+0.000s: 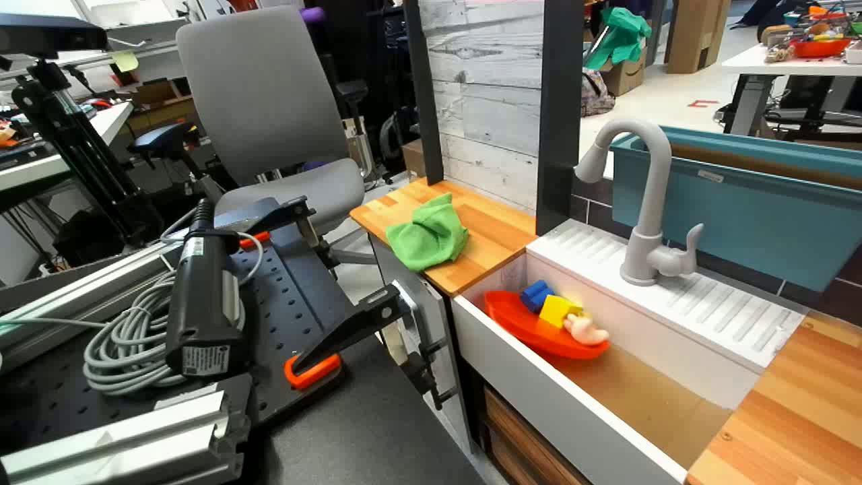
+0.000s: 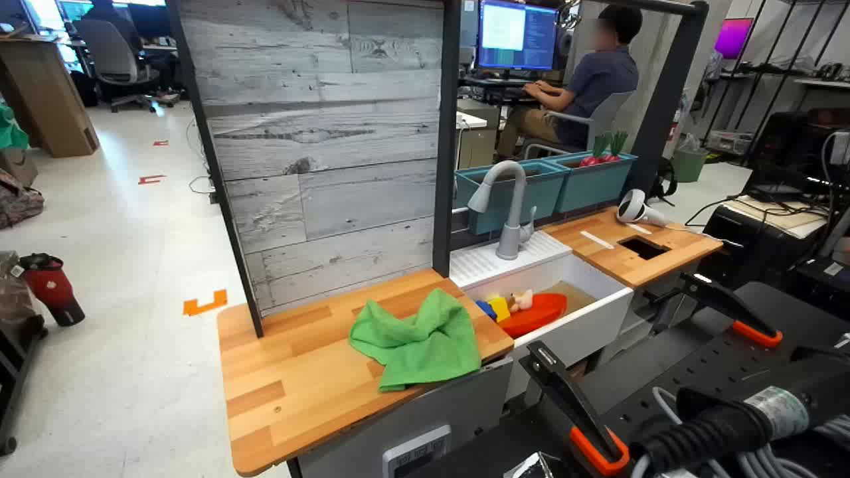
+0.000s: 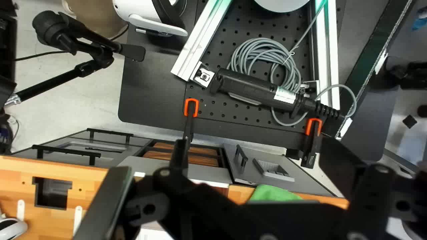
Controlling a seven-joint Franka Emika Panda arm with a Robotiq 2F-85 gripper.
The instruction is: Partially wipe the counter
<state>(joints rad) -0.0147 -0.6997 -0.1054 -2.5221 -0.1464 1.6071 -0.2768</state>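
Though flat, wooden counter (image 2: 299, 372) under crumpled green cloth (image 2: 425, 338).

Counter (image 2: 319, 375) honey-orange with darker brown block patches — cloth (image 2: 425, 342) solid green. Back panel (image 2: 332, 166) grey-white wood grain. Faucet (image 1: 652, 195) grey, sink walls (image 1: 532, 391) white, 2 planters (image 2: 601, 186) teal, boat-shaped toy (image 1: 522, 330) red-orange.

A cloth (image 2: 425, 348) lies on the counter (image 2: 299, 378) beside the sink (image 2: 578, 338).
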